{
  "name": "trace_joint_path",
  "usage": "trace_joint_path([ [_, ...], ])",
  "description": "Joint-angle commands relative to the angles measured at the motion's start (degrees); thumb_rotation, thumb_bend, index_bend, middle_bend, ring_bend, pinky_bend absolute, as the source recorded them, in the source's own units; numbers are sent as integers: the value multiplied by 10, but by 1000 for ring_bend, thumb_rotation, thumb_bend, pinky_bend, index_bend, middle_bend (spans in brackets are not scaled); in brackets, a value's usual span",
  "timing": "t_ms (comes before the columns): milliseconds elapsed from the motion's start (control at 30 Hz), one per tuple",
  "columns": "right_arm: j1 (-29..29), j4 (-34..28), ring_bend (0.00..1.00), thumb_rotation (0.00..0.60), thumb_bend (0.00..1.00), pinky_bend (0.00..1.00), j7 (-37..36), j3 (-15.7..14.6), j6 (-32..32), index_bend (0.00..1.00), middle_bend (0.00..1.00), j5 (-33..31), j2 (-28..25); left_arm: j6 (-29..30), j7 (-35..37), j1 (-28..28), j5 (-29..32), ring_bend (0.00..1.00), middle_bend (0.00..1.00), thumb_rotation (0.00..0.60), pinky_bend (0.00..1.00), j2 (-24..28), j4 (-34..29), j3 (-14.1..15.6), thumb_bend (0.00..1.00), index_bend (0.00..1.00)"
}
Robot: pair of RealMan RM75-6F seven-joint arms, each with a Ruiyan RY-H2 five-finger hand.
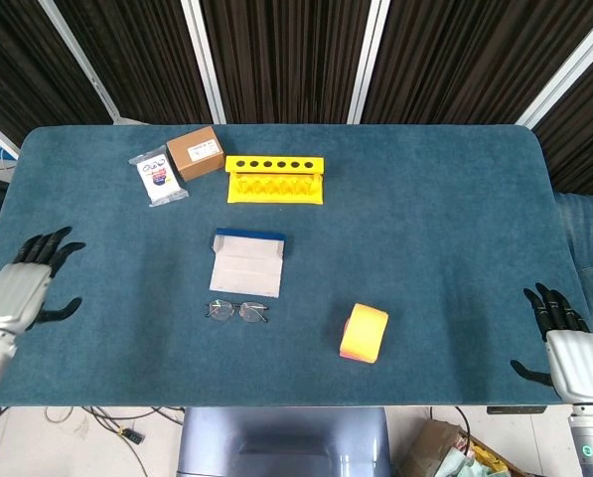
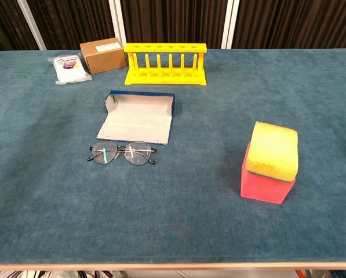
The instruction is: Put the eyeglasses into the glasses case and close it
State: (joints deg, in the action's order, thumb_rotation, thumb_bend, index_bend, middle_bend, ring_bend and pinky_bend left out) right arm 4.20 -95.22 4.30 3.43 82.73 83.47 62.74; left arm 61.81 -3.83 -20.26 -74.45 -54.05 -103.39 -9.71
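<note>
Head view: left hand (image 1: 23,286) nearer, fingers spread, empty; eyeglasses (image 1: 237,311) to its right, long axis crosswise, before open glasses case (image 1: 246,262).

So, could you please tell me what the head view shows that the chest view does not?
Only the head view shows the left hand and right hand, both empty with fingers spread, at the table's side edges.

Only the chest view shows the sponge block's red lower layer under its yellow top.

Both show the eyeglasses lying just in front of the open glasses case, plus the yellow rack, cardboard box and small packet.
</note>
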Motion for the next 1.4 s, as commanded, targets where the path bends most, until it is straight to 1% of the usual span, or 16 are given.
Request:
trace_joint_path([
  [33, 0, -1, 0, 600, 0, 211, -2, 0, -1, 0, 0, -1, -1, -66, -69, -68, 91, 0, 0, 600, 0, 2, -35, -34, 296, 227],
  [100, 0, -2, 0, 600, 0, 211, -3, 0, -2, 0, 0, -3, -1, -86, -103, -94, 137, 0, 0, 600, 0, -10, -38, -39, 268, 254],
  [133, 0, -2, 0, 600, 0, 211, -5, 1, -3, 0, 0, -4, -2, -94, -121, -109, 165, 0, 1, 600, 0, -19, -40, -42, 237, 272],
  [200, 0, -5, 0, 600, 0, 211, -9, 1, -5, 0, 0, -6, -2, -99, -147, -131, 199, 0, 8, 600, 0, -36, -40, -45, 195, 302],
  [300, 1, -4, 0, 600, 0, 210, -6, 2, -5, 0, 0, -8, -2, -87, -208, -170, 261, 0, 24, 600, 0, -77, -35, -45, 193, 344],
  [367, 1, -4, 0, 600, 0, 211, -5, 2, -5, 0, 0, -9, -2, -75, -239, -192, 298, 0, 33, 600, 0, -106, -33, -44, 241, 370],
  [433, 1, -5, 0, 600, 0, 211, -4, 3, -5, 0, 0, -10, -2, -60, -262, -209, 333, 0, 46, 600, 0, -131, -30, -43, 314, 400],
  [533, 1, -5, 0, 600, 0, 210, -4, 3, -6, 0, 0, -12, -2, -52, -279, -227, 360, 0, 72, 600, 0, -163, -28, -41, 338, 446],
  [633, 1, -5, 0, 600, 0, 211, -4, 4, -8, 0, 0, -15, -2, -40, -299, -245, 382, 0, 92, 600, 0, -194, -16, -35, 339, 473],
  [800, 2, -6, 0, 600, 0, 211, -3, 5, -10, 0, 0, -18, -3, -20, -322, -265, 404, 0, 100, 600, 0, -237, 2, -28, 339, 482],
  [900, 3, -7, 0, 600, 0, 211, -2, 6, -11, 0, 0, -19, -2, -7, -336, -274, 401, 0, 100, 600, 0, -253, 5, -22, 334, 482],
  [967, 3, -7, 0, 600, 0, 211, 0, 6, -12, 0, 0, -20, -2, 2, -342, -276, 395, 0, 100, 600, 0, -263, 2, -16, 303, 482],
  [1067, 4, -8, 0, 600, 0, 211, 1, 6, -14, 0, 0, -23, -2, 15, -356, -280, 396, 0, 100, 600, 0, -277, 9, -6, 262, 461],
  [1133, 3, -9, 0, 600, 0, 211, 2, 6, -14, 0, 0, -24, -3, 21, -362, -283, 401, 0, 99, 600, 0, -289, 21, -3, 258, 444],
  [1267, 3, -10, 0, 600, 0, 211, 2, 7, -14, 0, 0, -25, -3, 16, -366, -290, 415, 0, 99, 600, 0, -310, 36, -1, 254, 424],
  [1400, 4, -10, 0, 600, 0, 211, 3, 7, -15, 0, 0, -27, -3, 14, -375, -299, 415, 0, 100, 600, 0, -328, 44, 3, 217, 419],
])
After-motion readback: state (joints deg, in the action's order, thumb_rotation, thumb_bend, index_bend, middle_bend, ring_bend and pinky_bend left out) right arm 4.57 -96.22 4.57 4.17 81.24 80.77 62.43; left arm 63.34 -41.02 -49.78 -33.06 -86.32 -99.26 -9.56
